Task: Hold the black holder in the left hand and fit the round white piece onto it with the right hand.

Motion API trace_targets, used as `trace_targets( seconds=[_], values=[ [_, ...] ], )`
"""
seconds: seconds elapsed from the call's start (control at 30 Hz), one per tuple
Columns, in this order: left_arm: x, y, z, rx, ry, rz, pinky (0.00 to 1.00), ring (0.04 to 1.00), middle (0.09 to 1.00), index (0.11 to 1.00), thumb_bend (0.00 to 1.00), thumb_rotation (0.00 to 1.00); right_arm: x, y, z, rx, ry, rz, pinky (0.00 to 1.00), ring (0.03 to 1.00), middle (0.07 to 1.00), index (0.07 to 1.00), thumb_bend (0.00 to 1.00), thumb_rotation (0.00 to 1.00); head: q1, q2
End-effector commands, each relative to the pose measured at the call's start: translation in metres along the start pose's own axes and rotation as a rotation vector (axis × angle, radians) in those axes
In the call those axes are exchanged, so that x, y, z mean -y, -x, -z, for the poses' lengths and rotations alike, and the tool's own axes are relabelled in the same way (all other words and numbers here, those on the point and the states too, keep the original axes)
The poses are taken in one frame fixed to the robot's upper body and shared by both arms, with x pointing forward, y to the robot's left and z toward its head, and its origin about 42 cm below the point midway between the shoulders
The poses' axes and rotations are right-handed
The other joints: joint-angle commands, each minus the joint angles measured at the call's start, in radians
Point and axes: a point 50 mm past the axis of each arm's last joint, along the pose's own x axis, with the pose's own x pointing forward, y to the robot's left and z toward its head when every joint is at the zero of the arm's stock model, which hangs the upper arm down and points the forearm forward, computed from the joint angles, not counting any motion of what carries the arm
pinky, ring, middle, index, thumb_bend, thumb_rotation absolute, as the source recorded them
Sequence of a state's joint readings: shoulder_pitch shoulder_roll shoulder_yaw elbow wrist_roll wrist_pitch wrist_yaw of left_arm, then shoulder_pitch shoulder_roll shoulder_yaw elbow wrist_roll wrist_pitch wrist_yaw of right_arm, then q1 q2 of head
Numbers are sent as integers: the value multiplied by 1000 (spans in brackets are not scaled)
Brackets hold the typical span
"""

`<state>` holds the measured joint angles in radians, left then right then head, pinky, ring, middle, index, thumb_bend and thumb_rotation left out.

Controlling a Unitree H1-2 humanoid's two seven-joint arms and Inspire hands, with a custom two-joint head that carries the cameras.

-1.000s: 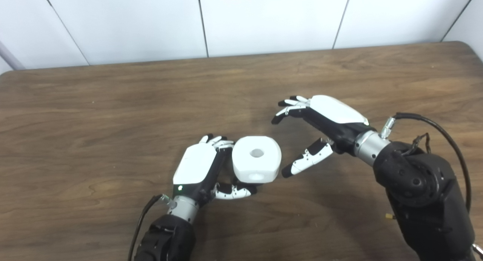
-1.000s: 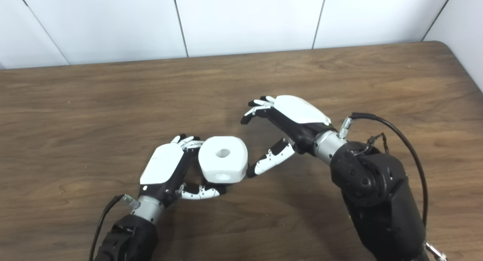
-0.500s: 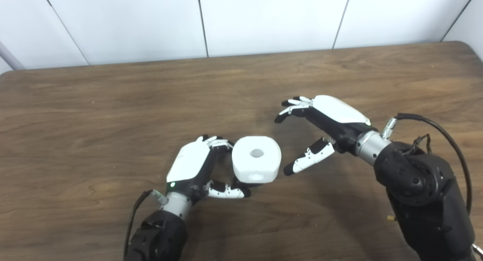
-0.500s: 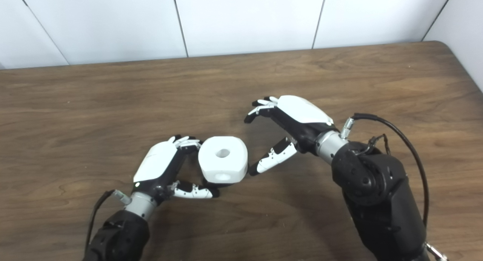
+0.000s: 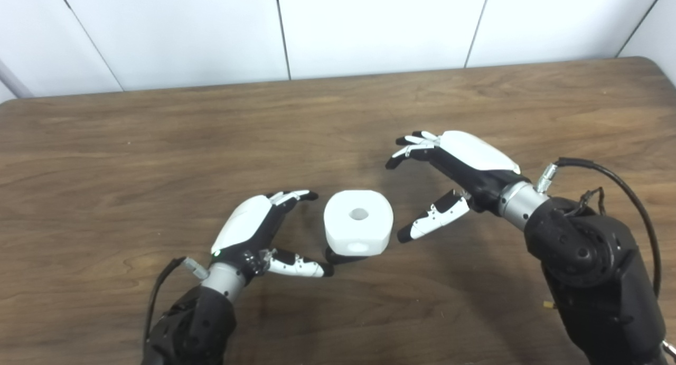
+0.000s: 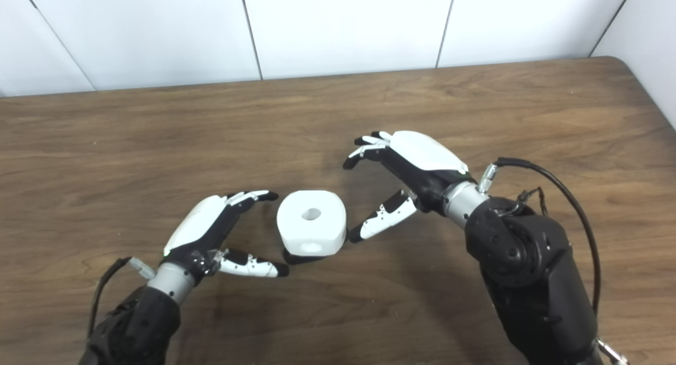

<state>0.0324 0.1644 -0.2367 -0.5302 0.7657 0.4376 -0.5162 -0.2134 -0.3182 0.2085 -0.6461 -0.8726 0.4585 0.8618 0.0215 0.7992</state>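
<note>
Nearest me the left hand [image 5: 253,233] hangs spread and empty just left of the round white piece [image 5: 359,229] — seated on the black holder [image 5: 338,258], which peeks out beneath it on the tabletop [image 5: 158,159] — while the right hand [image 5: 454,167], farther back, splays open too, holding nothing.

The left robot hand [image 5: 248,233] has let go of the white piece [image 5: 359,230].
</note>
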Motion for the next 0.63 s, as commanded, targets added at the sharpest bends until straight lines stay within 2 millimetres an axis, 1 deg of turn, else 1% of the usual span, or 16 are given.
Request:
trace_targets(
  seconds=[0.0,0.13,0.2,0.23,0.3,0.37,0.43,0.53,0.57,0.6],
  values=[
    [-13,4,-2,21,26,-24,846,942,925,903,1000,222,13,0,-2,19,11,59,1000,988,940,772,1000,398,1,1],
    [-25,12,1,41,106,-30,869,967,948,932,1000,229,14,2,0,12,-15,60,1000,979,940,778,1000,402,-5,-2],
    [-31,18,5,44,128,-42,865,958,947,933,1000,233,16,3,3,7,-39,56,998,970,940,783,1000,417,-4,-5],
    [-34,20,8,42,136,-47,873,960,950,935,1000,234,17,4,4,5,-47,55,982,966,940,784,1000,424,-5,-7],
    [-38,24,12,38,154,-64,906,964,950,935,1000,225,20,5,7,3,-56,55,920,948,932,788,1000,451,-6,-8],
    [-43,28,17,41,169,-89,906,960,948,935,1000,231,21,8,11,-1,-79,54,900,946,932,795,1000,467,-6,-8],
    [-46,32,22,58,196,-121,893,950,941,933,1000,256,20,11,16,-5,-113,57,864,947,932,806,1000,512,-18,-15],
    [-46,36,34,99,284,-184,926,952,937,926,1000,245,15,18,25,-23,-168,75,819,929,927,821,986,638,-22,-22],
    [-46,38,37,110,311,-203,941,951,933,919,1000,246,13,20,27,-30,-183,81,816,922,925,832,927,691,-22,-22],
    [-46,39,40,116,340,-226,949,951,931,916,1000,247,10,22,30,-38,-203,90,814,919,924,838,897,719,-23,-24]
  ],
)
